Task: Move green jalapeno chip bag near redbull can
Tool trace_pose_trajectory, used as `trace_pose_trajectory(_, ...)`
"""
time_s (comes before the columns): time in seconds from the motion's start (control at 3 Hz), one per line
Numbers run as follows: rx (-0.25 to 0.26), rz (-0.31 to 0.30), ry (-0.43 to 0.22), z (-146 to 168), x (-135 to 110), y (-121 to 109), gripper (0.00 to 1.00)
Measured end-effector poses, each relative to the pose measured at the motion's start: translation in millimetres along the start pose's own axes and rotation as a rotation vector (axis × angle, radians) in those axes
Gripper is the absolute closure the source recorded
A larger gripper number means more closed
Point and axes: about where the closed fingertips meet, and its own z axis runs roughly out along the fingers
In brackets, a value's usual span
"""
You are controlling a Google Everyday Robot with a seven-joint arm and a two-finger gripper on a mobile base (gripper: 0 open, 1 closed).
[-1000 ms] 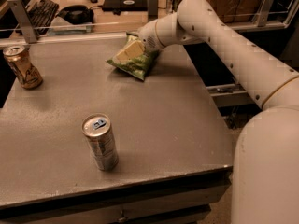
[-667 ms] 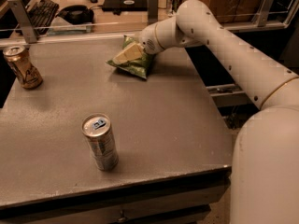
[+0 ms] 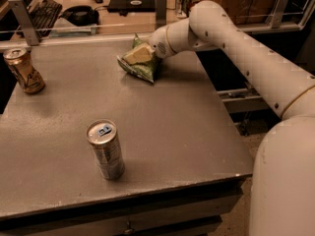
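Observation:
The green jalapeno chip bag (image 3: pixel 142 67) is at the back middle of the grey table (image 3: pixel 187 132), tilted, with its lower edge on or just above the surface. My gripper (image 3: pixel 141 54) reaches in from the right and is closing on the bag's upper part; one pale finger (image 3: pixel 138 56) lies across its front. The redbull can (image 3: pixel 105 149), slim and silver with a blue tab, stands upright near the table's front left, well apart from the bag.
A wider gold-brown can (image 3: pixel 23 70) stands at the table's far left. A rail with posts (image 3: pixel 19 14) runs behind the table, with a keyboard and other items on the desk beyond. The table's right edge drops off below my arm (image 3: pixel 246 58).
My wrist has shifted slightly right and lower over the bag. The bag has stayed in nearly the same place. The cans have not moved.

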Motion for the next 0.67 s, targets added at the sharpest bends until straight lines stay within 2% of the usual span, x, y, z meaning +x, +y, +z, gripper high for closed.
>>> trace_pose_trajectory(0.33, 0.021, -0.043, -0.014, -24, -16, 0, 0.93)
trace_pose_trajectory(0.67, 0.041, -0.137, -0.046, -55, -50, 3, 1.00)
